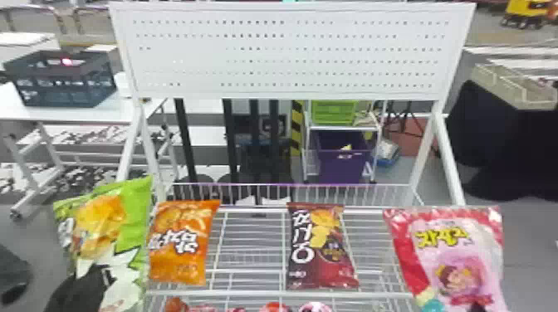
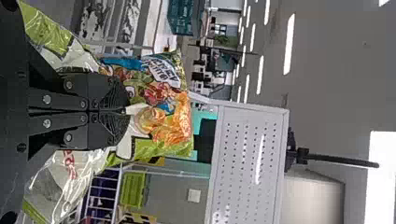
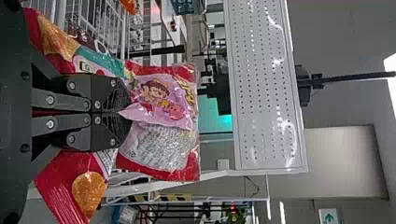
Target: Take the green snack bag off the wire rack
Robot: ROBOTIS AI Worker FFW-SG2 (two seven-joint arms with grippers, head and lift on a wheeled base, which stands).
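My left gripper is at the lower left of the head view, against the front of the green snack bag. The bag stands tilted beside the left end of the wire rack; whether they touch I cannot tell. In the left wrist view my left gripper is shut on the green bag, whose film bulges out on both sides of the fingers. My right gripper, in the right wrist view, is shut on a pink and red snack bag, held at the rack's right end.
An orange bag lies on the rack close beside the green one. A dark red bag lies mid-rack. Behind rises a white perforated panel on slanted posts. More packages show below the rack's front rail.
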